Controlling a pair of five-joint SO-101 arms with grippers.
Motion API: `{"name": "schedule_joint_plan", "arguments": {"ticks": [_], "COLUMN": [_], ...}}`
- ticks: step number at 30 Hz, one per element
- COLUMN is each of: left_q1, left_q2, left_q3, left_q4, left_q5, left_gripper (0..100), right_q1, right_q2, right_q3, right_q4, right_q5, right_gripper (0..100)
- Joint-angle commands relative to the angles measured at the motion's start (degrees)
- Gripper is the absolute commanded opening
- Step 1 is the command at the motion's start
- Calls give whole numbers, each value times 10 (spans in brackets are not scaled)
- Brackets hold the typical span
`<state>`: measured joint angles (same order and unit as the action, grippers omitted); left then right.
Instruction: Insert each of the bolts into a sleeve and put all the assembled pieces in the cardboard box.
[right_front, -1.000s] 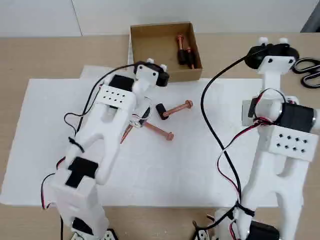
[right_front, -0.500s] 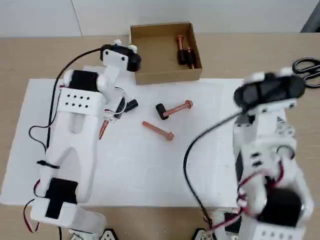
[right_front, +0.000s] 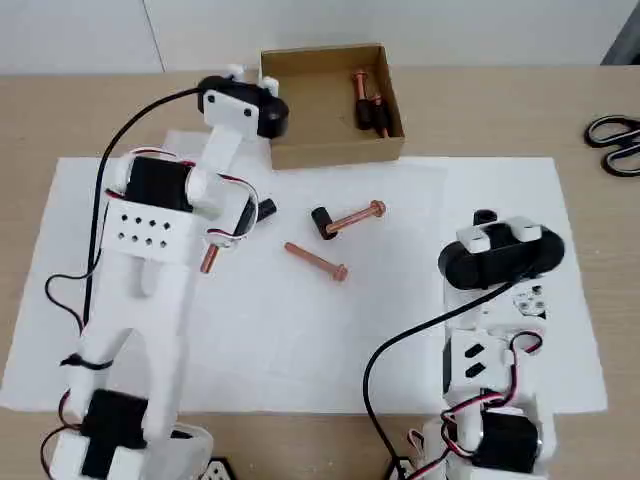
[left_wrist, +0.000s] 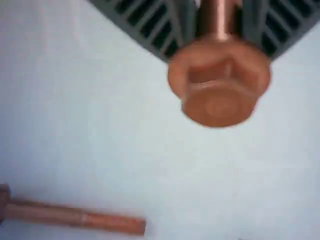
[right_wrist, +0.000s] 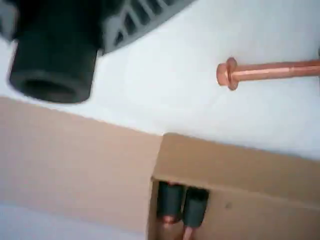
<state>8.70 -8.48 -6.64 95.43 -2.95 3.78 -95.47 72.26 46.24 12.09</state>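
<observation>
Two arms shift over the white sheet (right_front: 300, 340): the left gripper (left_wrist: 218, 15), closed tight on a bolt (left_wrist: 219, 82), swings to nine o'clock, and the right gripper (right_wrist: 65, 20), clamped on a sleeve (right_wrist: 52, 62), retreats towards six o'clock, so joining seems next.

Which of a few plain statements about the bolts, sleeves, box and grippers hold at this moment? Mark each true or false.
1. The left gripper holds a copper bolt. True.
2. The cardboard box is empty. False: two sleeved bolts lie in it.
3. The right gripper holds a black sleeve. True.
4. The scissors lie on the white sheet. False: they lie on the bare table, off the sheet.
</observation>
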Motion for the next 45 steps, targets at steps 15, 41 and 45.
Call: {"name": "schedule_joint_plan", "arguments": {"ticks": [15,41,45], "left_q1": [46,171,203], "left_q2": [-47,-47,-47], "left_q3": [-7,-155,-197], "left_q4": [-136,-198,-226], "left_q5": [192,189,169], "left_gripper": [6,6,6], "right_q1": [-101,-230,-230], "right_q2": [-85,-84,-84], "right_q3": [181,242,242], "right_q4": [-200,-399,-399], "right_q5": [-223,-146,-146], "right_gripper": [5,4,4]}}
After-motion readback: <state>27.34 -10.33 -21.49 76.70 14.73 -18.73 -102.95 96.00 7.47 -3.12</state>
